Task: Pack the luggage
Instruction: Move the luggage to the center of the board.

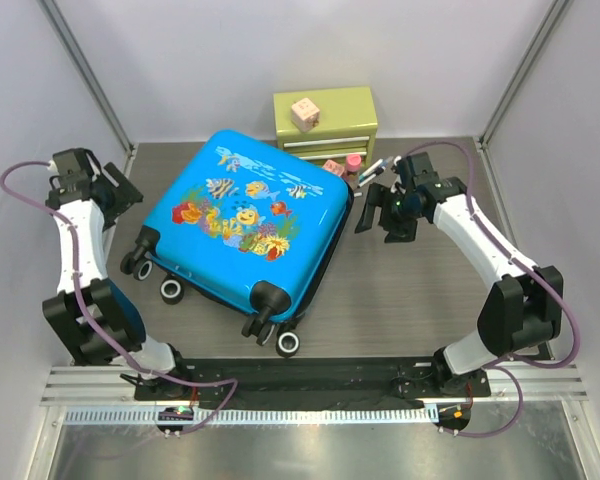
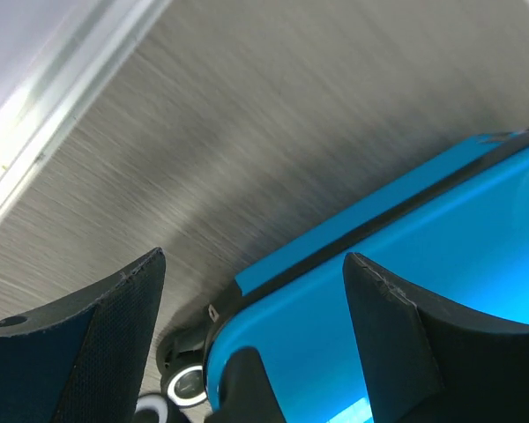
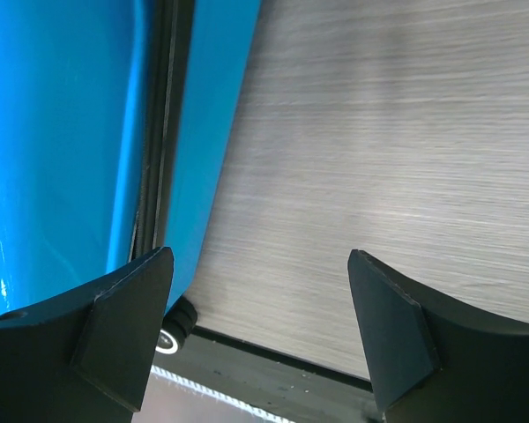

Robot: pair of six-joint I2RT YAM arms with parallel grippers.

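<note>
The luggage (image 1: 245,225), a bright blue hard-shell suitcase with a fish-and-coral print, lies flat and shut in the middle of the table, wheels toward the near edge. My left gripper (image 1: 128,192) hovers open by its left corner; in the left wrist view the blue shell (image 2: 406,282) and a wheel (image 2: 187,384) show between the spread fingers (image 2: 115,335). My right gripper (image 1: 380,215) stands open just off the suitcase's right side; the right wrist view shows the blue edge (image 3: 88,141) at left and bare table between its fingers (image 3: 123,326).
A small green drawer chest (image 1: 326,122) stands at the back with a pink block (image 1: 304,112) on top. Small items, a pink block (image 1: 333,167) and a pen-like thing (image 1: 368,172), lie between chest and suitcase. A metal rail (image 1: 280,375) runs along the near edge.
</note>
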